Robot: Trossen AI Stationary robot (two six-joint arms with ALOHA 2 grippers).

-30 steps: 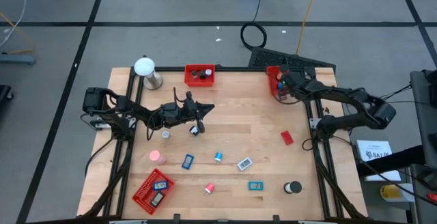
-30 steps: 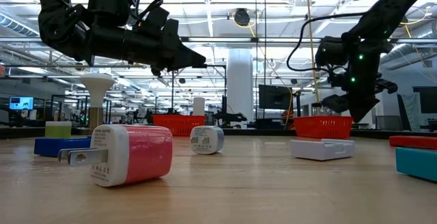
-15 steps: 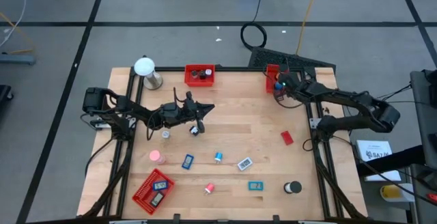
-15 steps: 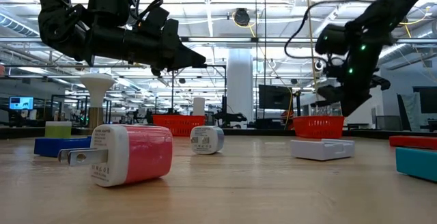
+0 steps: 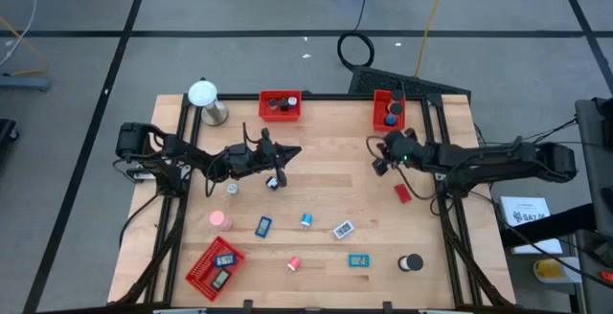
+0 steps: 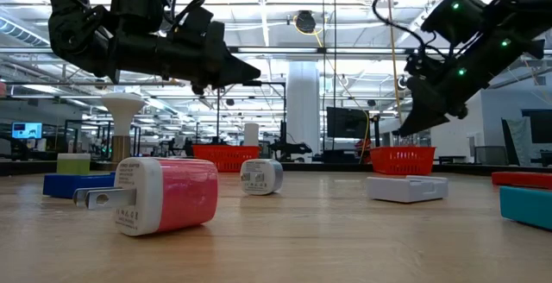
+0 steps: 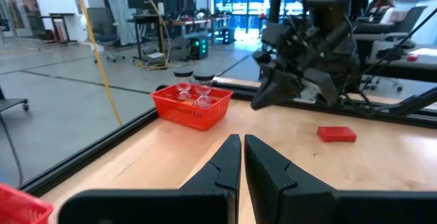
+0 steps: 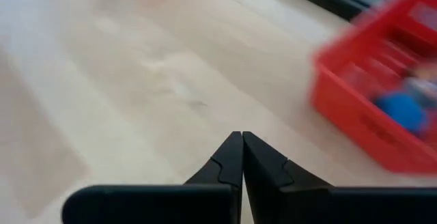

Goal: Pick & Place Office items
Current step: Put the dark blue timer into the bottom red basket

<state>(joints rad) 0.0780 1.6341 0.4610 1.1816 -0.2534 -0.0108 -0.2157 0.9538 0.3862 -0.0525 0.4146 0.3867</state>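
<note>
While three red baskets (image 5: 388,109) already hold a few office items (image 5: 306,220), most lie loose across the middle and near side of the table (image 5: 326,170), so sorting appears under half done. Right gripper (image 5: 376,158) hangs empty, fingers pressed together, near a red flat piece (image 5: 402,193). Left gripper (image 5: 283,153) hovers likewise closed, holding nothing.

Pale smooth wooden table (image 5: 326,175), red plastic mesh tray (image 5: 281,105), glossy pink-and-white plastic charger (image 6: 164,194)
</note>
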